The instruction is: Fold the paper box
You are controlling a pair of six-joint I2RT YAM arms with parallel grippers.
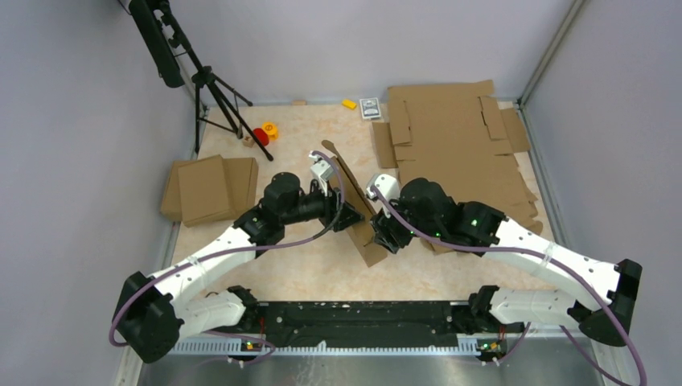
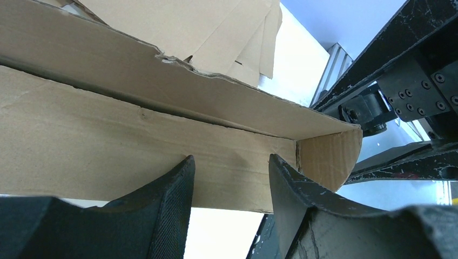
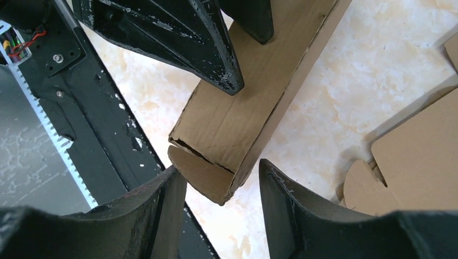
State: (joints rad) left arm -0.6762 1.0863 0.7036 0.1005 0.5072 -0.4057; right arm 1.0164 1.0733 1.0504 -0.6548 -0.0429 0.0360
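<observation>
The paper box is a brown cardboard piece standing on edge mid-table, running from the back down toward the near rail. My left gripper meets it from the left and my right gripper from the right. In the left wrist view the box's long wall spans the frame, and the left gripper is open with its tips at that wall. In the right wrist view the box's near end, with its rounded flap, lies between the fingers of the open right gripper. Nothing is clamped.
A pile of flat slotted cardboard sheets fills the back right. Smaller cardboard pieces lie at the left. A black tripod stands at the back left beside small red and yellow items. The black base rail runs along the near edge.
</observation>
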